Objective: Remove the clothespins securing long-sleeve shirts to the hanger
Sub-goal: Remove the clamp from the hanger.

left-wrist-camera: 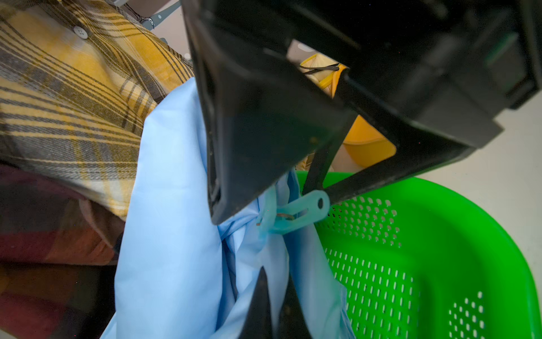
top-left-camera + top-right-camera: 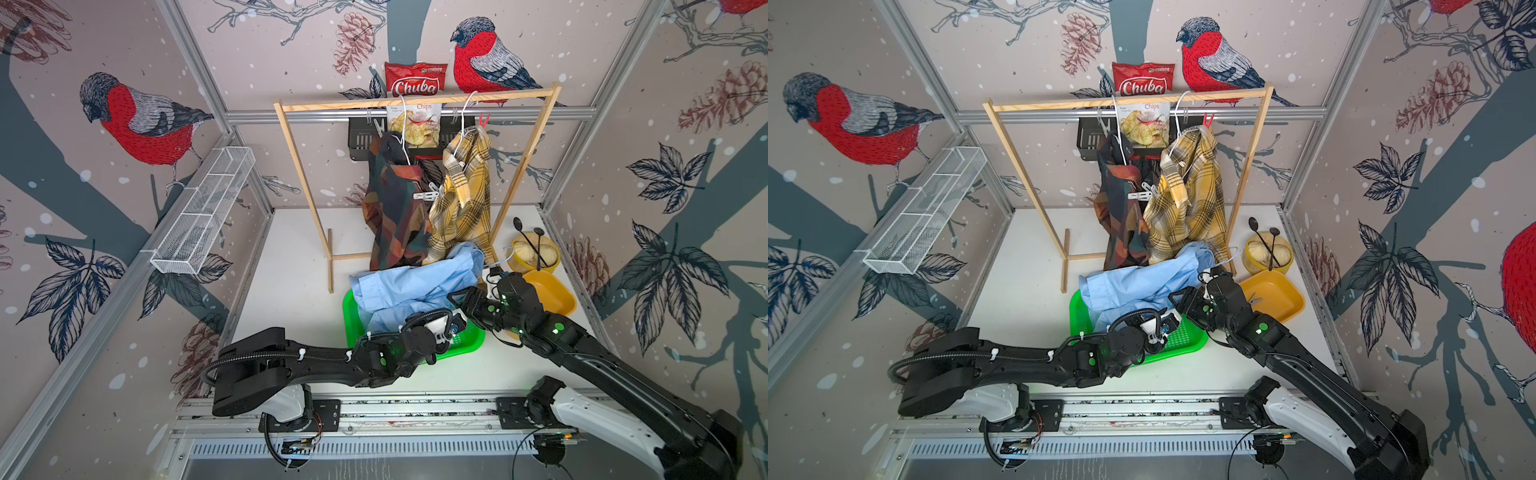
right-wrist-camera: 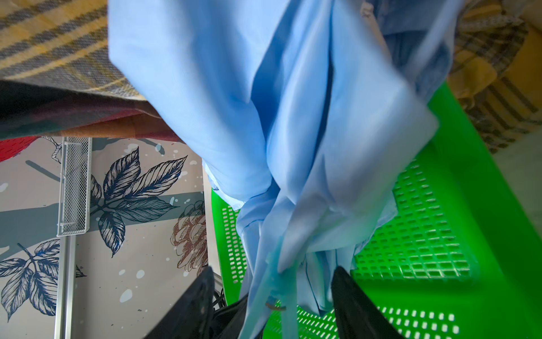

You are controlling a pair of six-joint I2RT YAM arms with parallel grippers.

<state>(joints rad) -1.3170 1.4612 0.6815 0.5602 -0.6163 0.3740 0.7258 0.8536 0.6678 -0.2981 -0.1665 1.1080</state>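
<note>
Teal clothespin [image 1: 296, 212] seemingly clipped to bunched blue shirt [image 1: 170, 205]; check shirt [image 2: 395, 216], plaid shirt [image 2: 465, 208] hang.

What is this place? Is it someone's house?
Likely a robot test booth, not a house: bird wallpaper on a metal frame, robot arms on a rail, shirts on a small rack.

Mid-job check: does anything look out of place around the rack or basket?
Yes. The light blue shirt is off the wooden rack, slumped over the green basket, with a teal clothespin clipped on its bunched fabric. The dark check shirt and yellow plaid shirt hang on the rack.
</note>
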